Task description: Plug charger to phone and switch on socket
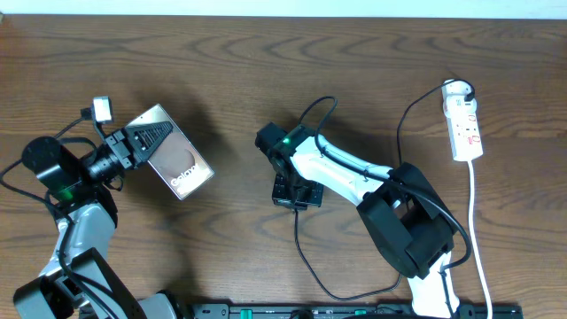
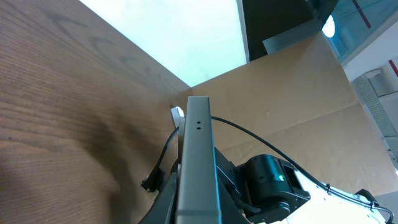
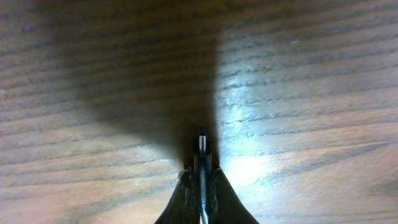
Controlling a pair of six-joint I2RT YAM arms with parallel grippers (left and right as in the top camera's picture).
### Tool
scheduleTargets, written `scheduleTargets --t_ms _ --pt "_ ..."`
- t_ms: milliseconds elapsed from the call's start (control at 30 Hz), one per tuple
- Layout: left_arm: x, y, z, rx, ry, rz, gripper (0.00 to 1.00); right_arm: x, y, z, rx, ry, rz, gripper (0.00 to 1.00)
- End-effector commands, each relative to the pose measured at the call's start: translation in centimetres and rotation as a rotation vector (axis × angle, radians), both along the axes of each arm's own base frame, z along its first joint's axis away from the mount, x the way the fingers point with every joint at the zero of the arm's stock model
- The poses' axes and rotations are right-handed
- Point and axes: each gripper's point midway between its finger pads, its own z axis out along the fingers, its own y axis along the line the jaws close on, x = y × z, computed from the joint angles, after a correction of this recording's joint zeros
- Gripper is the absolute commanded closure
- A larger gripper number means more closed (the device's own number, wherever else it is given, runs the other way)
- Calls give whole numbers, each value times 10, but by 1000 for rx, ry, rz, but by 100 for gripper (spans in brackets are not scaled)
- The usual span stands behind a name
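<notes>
My left gripper is shut on the phone, a glossy slab with white lettering, and holds it tilted above the table at the left. In the left wrist view the phone stands edge-on between my fingers, its end with two small holes facing away. My right gripper points down at the table's middle and is shut on the charger plug, whose tip sticks out past the fingers just above the wood. The thin black charger cable trails toward the front. The white socket lies at the far right.
The socket's white cord runs down the right side toward the front edge. A black cable loops from the socket's far end toward my right arm. A small white block hangs by my left arm.
</notes>
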Motion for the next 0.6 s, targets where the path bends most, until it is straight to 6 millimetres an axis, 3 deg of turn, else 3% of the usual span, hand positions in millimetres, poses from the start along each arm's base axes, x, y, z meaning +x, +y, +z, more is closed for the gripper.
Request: scheduleTargets --t_ms 0,200,367,567 --pt "-5 -1 4 13 -27 -22 92 -4 13 0 76 46 28 99" --pt "-5 -1 4 14 -28 -21 93 10 45 33 440 88 268 99" --pt "-5 -1 4 14 -28 -21 92 23 82 89 907 -8 577 99" --pt "-5 -1 4 14 -28 -22 93 27 94 122 1182 -96 700 99"
